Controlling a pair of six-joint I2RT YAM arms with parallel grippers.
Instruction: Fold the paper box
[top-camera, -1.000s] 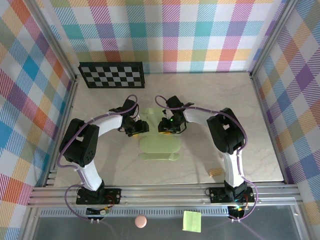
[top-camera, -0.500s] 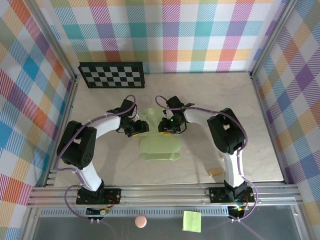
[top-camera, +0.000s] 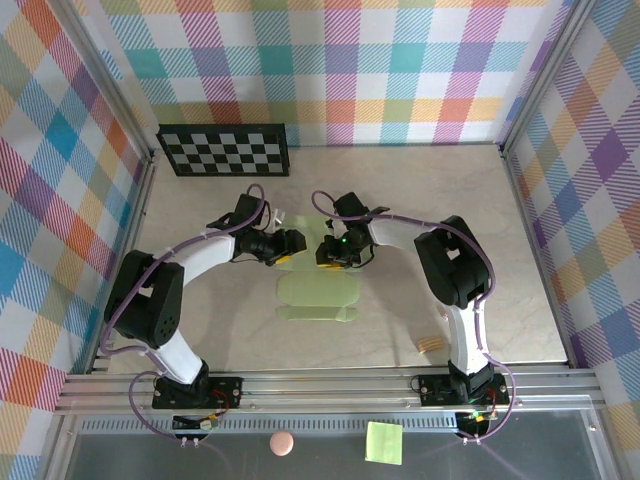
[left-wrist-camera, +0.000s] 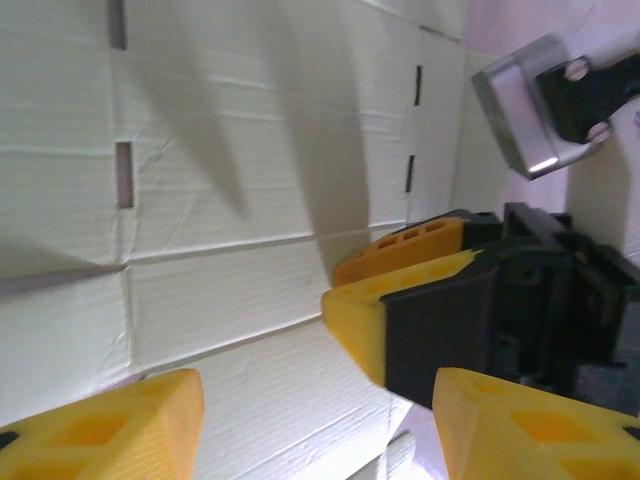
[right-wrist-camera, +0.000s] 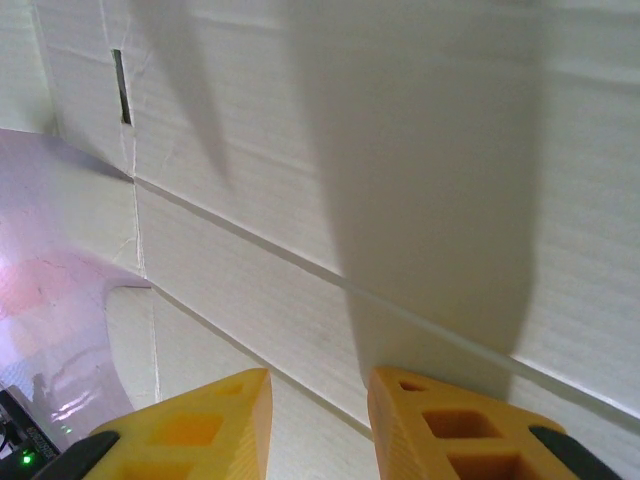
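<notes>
The paper box (top-camera: 318, 295), a pale lime-green card with creases and slots, lies unfolded on the table's middle. My left gripper (top-camera: 288, 243) hovers over its far left part, and my right gripper (top-camera: 332, 250) faces it over the far right part. In the left wrist view the card (left-wrist-camera: 250, 150) spreads under my open left gripper (left-wrist-camera: 320, 430), with the right gripper's fingers (left-wrist-camera: 380, 310) close in front. In the right wrist view my right gripper (right-wrist-camera: 318, 420) stands just over the creased card (right-wrist-camera: 400, 150) with a narrow gap and nothing pinched between its fingers.
A checkerboard (top-camera: 224, 150) leans at the back left wall. A small tan piece (top-camera: 430, 344) lies near the right arm's base. Beyond the front rail sit a bright-green sticky note (top-camera: 383, 441) and a pink round thing (top-camera: 282, 443). Plaid walls enclose the table.
My left gripper has swung right over the card's far part, closer to the right gripper. The right arm has stayed put.
</notes>
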